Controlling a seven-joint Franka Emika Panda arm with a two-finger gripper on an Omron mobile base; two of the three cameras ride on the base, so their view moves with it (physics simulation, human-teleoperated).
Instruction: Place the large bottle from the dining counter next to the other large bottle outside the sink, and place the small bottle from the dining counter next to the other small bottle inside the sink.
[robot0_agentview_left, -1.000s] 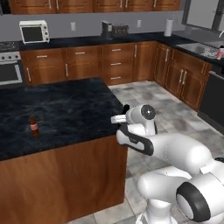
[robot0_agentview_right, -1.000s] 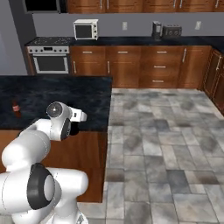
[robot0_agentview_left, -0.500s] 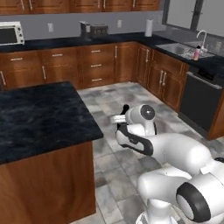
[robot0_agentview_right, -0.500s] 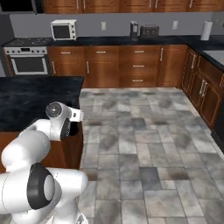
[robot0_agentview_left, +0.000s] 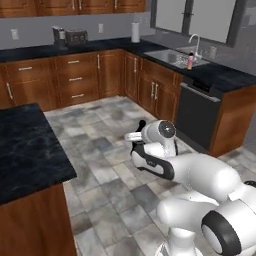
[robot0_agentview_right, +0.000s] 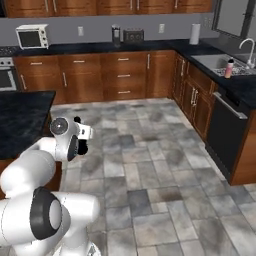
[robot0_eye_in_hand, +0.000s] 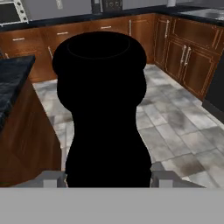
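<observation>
The large bottle (robot0_eye_in_hand: 103, 109) shows as a near-black shape rising straight up between the fingers in the hand view. My gripper (robot0_eye_in_hand: 105, 177) is shut on its lower body, a grey fingertip (robot0_eye_in_hand: 162, 177) showing on either side. In the base views the gripper (robot0_agentview_left: 136, 144) hangs over the tiled floor, just off the corner of the dining counter (robot0_agentview_left: 27, 150). The sink (robot0_agentview_left: 175, 56) with its chrome faucet lies far off at the back right. A pink-labelled, black-capped bottle (robot0_agentview_left: 190, 61) stands at the sink's edge. The small bottle is out of view.
Wood cabinets with a black counter (robot0_agentview_left: 90, 47) run along the back wall and turn the corner to the sink. A dark dishwasher front (robot0_agentview_left: 197, 117) sits right of it. A microwave (robot0_agentview_right: 32, 36), toaster (robot0_agentview_left: 75, 36) and paper towel roll (robot0_agentview_left: 135, 31) stand on the back counter.
The whole picture has swung: the base has turned away from the dining counter toward the sink corner. The arm keeps its pose with the bottle still held.
</observation>
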